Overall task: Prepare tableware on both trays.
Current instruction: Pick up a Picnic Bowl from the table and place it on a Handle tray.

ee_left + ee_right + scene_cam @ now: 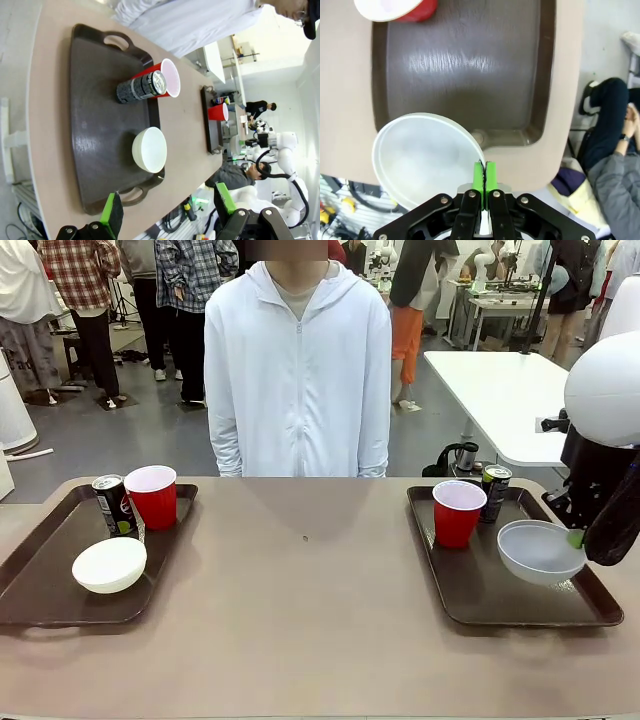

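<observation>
Two trays, and nearly everything is set: on the left tray point(40, 580) a can point(114, 505) and red cup point(153, 496) stand at the far edge with the cream-white bowl point(110, 564) by the near edge, while the left gripper point(167, 212) hangs above, jaws spread, holding nothing. Over on the right tray point(480, 595) the right gripper point(484, 180) has its pads pressed together on the rim of the pale grey-white bowl point(540, 551) (a thin pinch), which sits tilted over the tray's near right corner, cup point(458, 512) and can point(494, 490) along the far edge. Bowl lies just ahead of the jaws; lowering flat looks next.
</observation>
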Robot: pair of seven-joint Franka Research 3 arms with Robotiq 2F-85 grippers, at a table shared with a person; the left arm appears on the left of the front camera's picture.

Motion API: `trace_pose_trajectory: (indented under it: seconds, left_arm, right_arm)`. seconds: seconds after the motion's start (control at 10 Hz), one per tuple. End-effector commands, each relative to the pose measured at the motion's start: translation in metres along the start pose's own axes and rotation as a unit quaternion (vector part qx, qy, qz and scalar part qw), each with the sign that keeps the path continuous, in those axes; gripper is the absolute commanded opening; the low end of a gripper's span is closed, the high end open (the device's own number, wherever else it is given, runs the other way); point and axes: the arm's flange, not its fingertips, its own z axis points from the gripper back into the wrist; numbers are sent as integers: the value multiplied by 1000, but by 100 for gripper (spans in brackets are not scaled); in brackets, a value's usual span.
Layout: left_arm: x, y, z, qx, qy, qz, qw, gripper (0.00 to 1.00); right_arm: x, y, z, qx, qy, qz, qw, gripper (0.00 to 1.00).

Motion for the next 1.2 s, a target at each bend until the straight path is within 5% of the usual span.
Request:
trace_pose_trajectory:
  seconds: [0.0, 0.9, 1.1]
  left_arm:
    - [-1, 0, 2, -10, -6, -9, 1000, 96]
    - [-1, 0, 2, -10, -6, -9, 1000, 96]
    - [-1, 0, 2, -10, -6, -9, 1000, 96]
  right_arm:
    - [16, -6, -28, 20, -22, 25, 999, 2]
    - [50, -2, -99, 34, 37, 9, 999, 2]
    - [49, -3, -95, 35, 38, 8, 999, 62]
